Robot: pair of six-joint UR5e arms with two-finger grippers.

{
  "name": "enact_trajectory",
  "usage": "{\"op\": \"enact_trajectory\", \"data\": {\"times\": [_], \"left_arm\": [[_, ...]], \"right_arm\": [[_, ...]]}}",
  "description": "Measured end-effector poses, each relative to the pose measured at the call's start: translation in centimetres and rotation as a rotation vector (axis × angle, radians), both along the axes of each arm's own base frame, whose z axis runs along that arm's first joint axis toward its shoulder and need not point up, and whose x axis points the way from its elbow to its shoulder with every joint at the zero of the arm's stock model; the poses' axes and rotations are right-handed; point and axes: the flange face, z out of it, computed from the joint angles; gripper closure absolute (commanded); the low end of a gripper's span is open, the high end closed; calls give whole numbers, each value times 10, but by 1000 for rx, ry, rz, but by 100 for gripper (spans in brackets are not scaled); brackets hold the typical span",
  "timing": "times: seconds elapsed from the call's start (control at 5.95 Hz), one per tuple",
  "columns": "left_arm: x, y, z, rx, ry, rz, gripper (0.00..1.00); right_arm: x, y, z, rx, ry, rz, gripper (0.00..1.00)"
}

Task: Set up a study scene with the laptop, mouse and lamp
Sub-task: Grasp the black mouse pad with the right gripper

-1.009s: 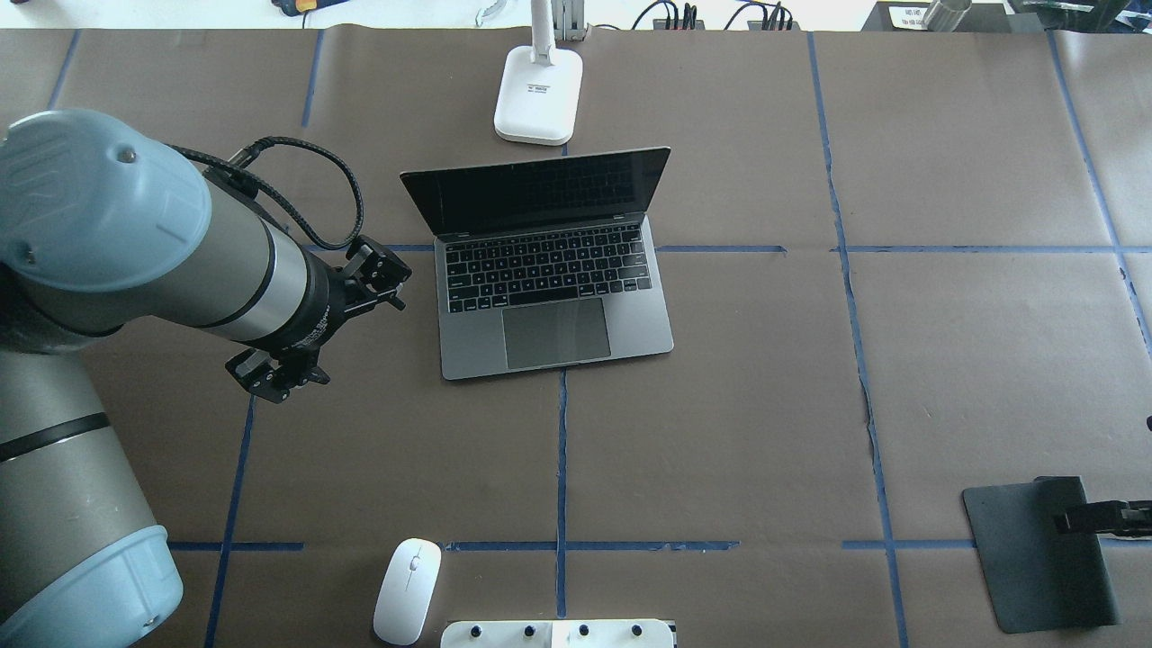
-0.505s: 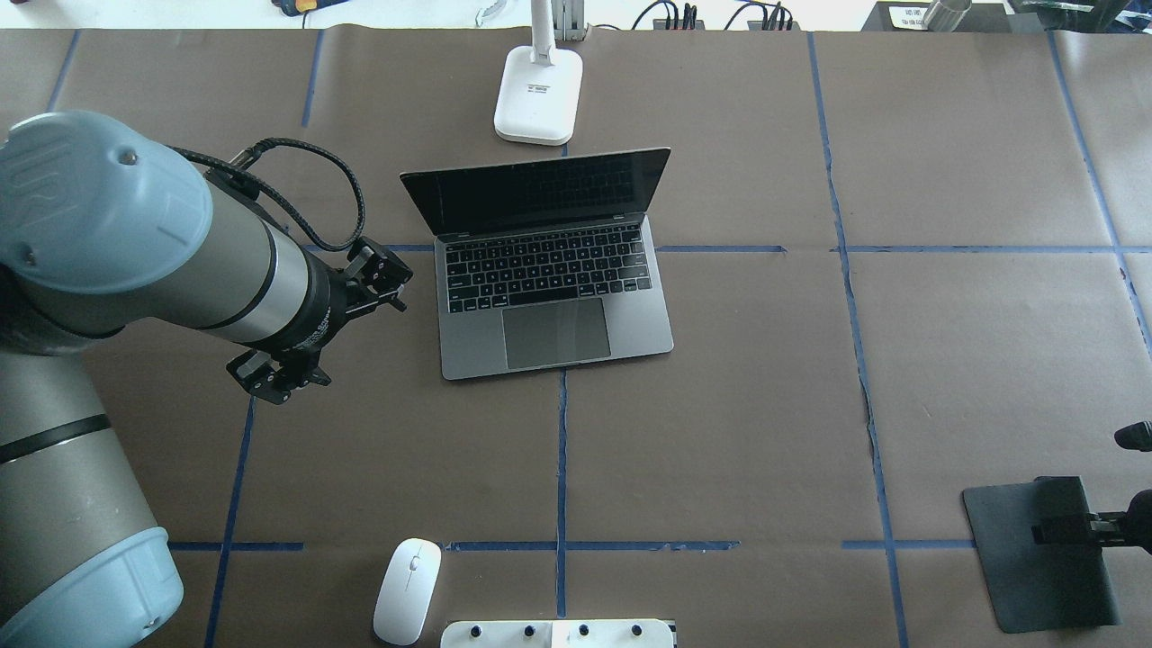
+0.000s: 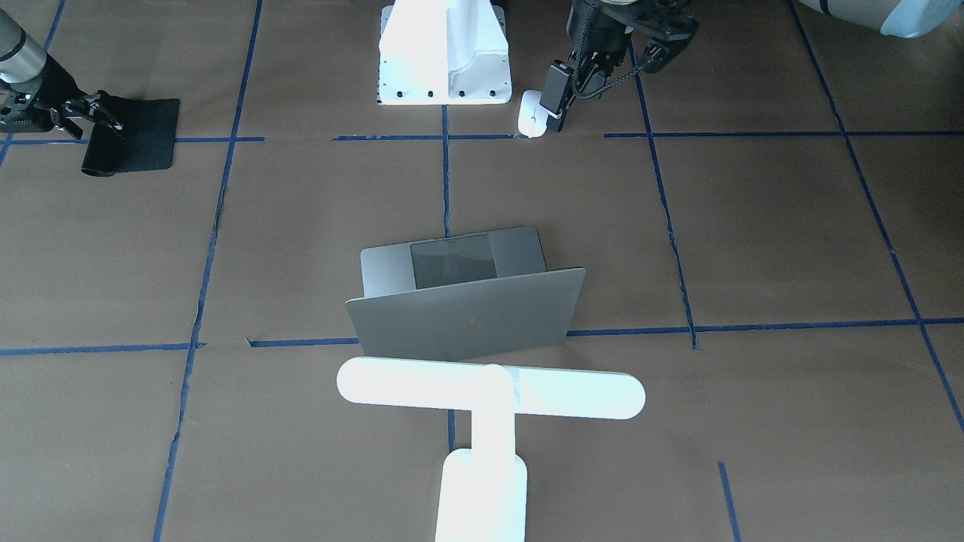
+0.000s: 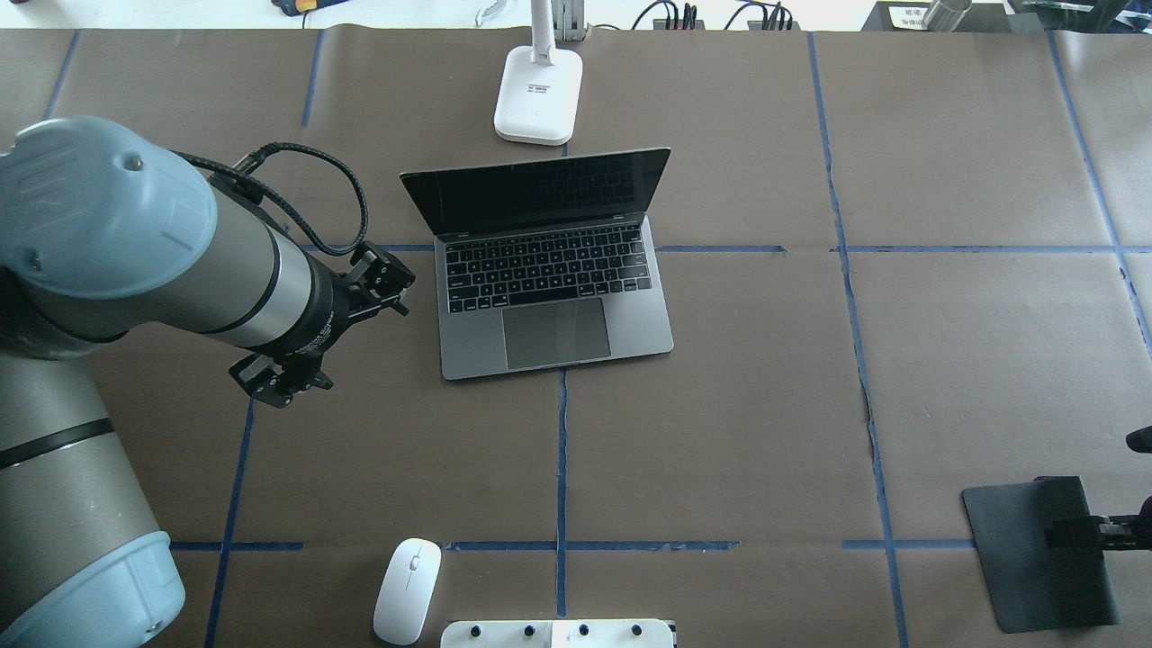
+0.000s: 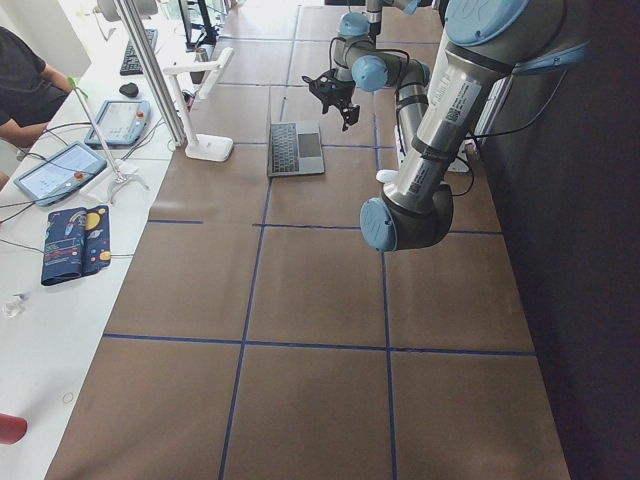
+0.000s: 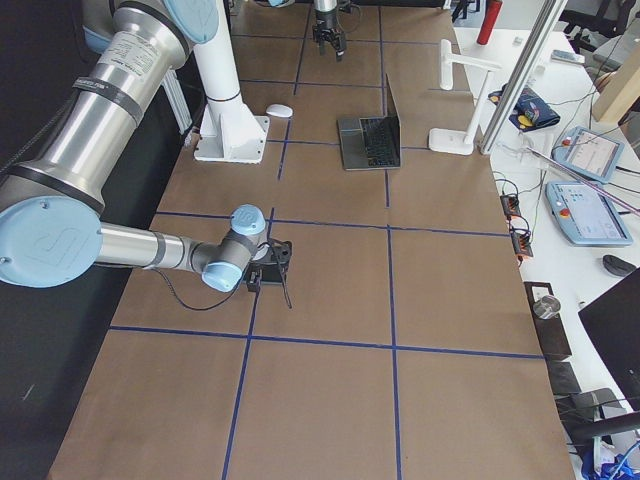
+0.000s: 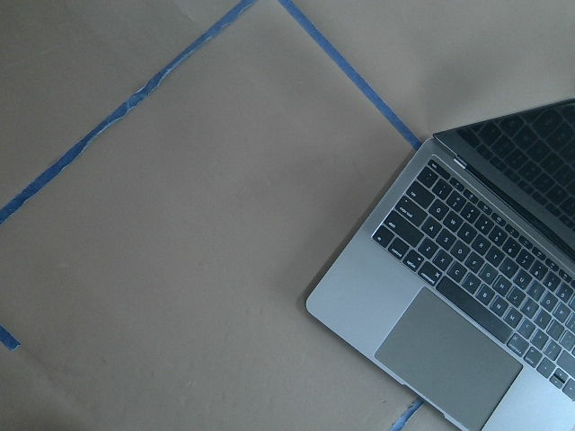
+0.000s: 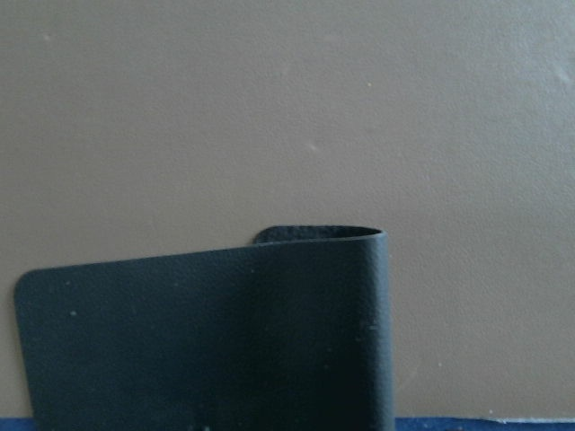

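The left gripper (image 4: 353,335) hangs wide open and empty beside the slim space-grey metal laptop (image 4: 553,297), which lies open towards the brown table's (image 4: 720,405) far edge. The bright white T-shaped desk lamp (image 4: 537,94) stands at that edge. The small white oval mouse (image 4: 408,589) lies at the robot's edge. In the right corner there, the right gripper (image 4: 1075,531) reaches over a curled black rectangular mouse pad (image 4: 1026,549); I cannot tell whether it grips.

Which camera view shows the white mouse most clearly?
The overhead view: the mouse lies whole and unobstructed, with its centre line visible. The front view shows it small and far away. Both side views show only a tiny white spot. The wrist views miss it.
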Motion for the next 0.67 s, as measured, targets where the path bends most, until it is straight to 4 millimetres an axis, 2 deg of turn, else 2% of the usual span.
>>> {"op": "enact_trajectory", "data": {"times": [0.17, 0.34, 0.67], "left_arm": [[1, 1, 0, 1, 1, 2, 0], [1, 1, -1, 1, 1, 3, 0], [2, 2, 0, 1, 0, 4, 0]], "right_arm": [[2, 1, 1, -2, 4, 1, 85], [4, 1, 2, -1, 7, 4, 98], [5, 0, 3, 12, 13, 16, 100]]}}
